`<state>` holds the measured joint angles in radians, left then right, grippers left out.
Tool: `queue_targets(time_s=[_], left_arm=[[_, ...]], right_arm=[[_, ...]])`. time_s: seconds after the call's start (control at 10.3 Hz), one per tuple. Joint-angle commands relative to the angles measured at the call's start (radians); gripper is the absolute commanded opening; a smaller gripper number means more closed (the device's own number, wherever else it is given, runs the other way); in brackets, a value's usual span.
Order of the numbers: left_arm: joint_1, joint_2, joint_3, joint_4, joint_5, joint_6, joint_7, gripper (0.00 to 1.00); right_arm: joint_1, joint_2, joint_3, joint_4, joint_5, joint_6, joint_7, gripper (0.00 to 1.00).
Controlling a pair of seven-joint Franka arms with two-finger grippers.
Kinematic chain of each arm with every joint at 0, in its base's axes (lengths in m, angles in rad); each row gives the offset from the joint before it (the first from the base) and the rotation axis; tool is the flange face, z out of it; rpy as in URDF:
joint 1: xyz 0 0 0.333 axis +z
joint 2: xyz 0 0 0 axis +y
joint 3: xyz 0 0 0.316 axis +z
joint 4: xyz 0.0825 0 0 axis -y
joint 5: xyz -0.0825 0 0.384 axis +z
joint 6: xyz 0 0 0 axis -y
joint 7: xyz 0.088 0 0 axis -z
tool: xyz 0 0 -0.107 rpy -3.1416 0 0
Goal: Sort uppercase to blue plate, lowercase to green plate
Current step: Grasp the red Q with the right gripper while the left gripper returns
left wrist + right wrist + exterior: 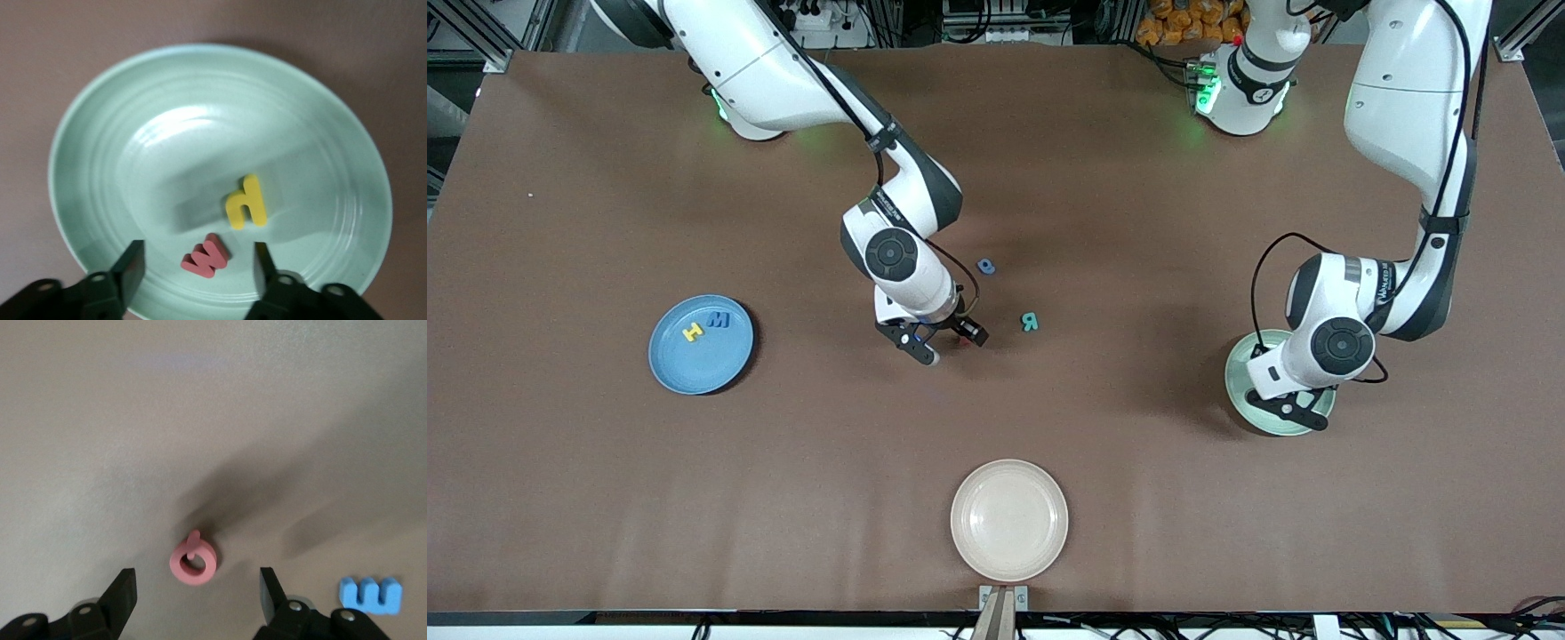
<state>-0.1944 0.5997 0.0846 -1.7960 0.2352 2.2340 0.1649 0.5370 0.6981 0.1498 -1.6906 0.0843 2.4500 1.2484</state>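
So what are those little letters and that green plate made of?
The red w and yellow h look like foam: thick, matte, soft-edged, flatly coloured. So does the red Q lying on the brown table cover. The green plate looks like glazed ceramic or glossy plastic: it shines, with faint concentric rings. Which of the two I can't tell.

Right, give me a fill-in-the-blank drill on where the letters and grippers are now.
1. The yellow H and the blue M lie on the ____ plate.
2. The red w lies beside the yellow h on the ____ plate.
3. The right gripper is open over the red ____.
4. The left gripper hangs ____ over that plate with nothing in it.

Missing words: blue; green; Q; open
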Motion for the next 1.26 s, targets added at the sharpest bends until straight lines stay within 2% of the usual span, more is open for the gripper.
queue_targets(time_s=[0.0,0.29,0.58,0.77,0.97,1.16], left_arm=[[-0.003,-0.032,0.000,0.032,0.004,-0.033,0.007,1.00],[0.003,-0.034,0.001,0.119,-0.117,-0.141,0.007,1.00],[-0.019,-0.060,0.000,0.202,-0.139,-0.276,-0.007,1.00],[-0.022,-0.098,-0.002,0.204,-0.167,-0.295,-0.007,1.00],[-0.025,-0.118,0.000,0.205,-0.244,-0.312,-0.002,1.00],[-0.037,-0.138,-0.006,0.204,-0.267,-0.312,-0.007,1.00]], right_arm=[[0.034,0.063,-0.019,0.084,-0.049,-0.016,0.066,0.82],[0.040,0.073,-0.019,0.094,-0.049,-0.017,0.071,0.70],[0.043,0.086,-0.019,0.092,-0.086,-0.017,0.072,0.61],[0.043,0.093,-0.019,0.092,-0.090,-0.014,0.072,0.60],[0.046,0.095,-0.019,0.091,-0.100,-0.014,0.072,0.54],[0.046,0.098,-0.019,0.091,-0.103,-0.014,0.072,0.47]])
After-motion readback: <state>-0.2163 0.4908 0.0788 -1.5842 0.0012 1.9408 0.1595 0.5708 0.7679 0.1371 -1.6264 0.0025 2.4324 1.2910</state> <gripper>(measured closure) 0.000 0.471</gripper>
